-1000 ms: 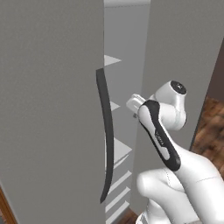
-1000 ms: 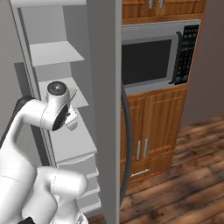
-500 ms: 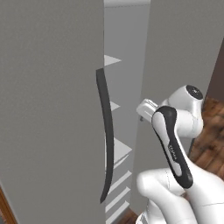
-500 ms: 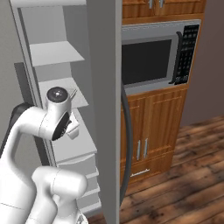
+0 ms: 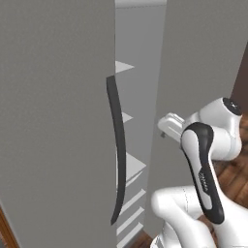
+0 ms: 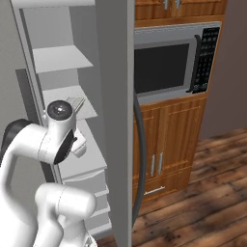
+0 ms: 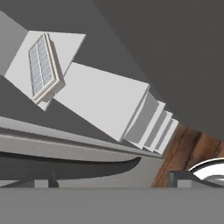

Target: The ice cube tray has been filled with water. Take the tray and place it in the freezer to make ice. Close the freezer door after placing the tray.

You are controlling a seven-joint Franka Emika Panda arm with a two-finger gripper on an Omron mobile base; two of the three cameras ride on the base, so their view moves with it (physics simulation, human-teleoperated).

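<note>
Nothing here can be read. The dark cover on the robot arm [image 5: 203,169] carries a small line of pale lettering in the left base view, too tiny and blurred to make out. The microwave's black keypad [image 6: 208,53] in the right base view shows rows of pale button marks, none of them legible.

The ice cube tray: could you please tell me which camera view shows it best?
The hand view: the ice cube tray lies whole on a white freezer shelf, its grid of cells plain. The right base view shows a sliver of it behind the arm. In the left base view I cannot make it out.
</note>
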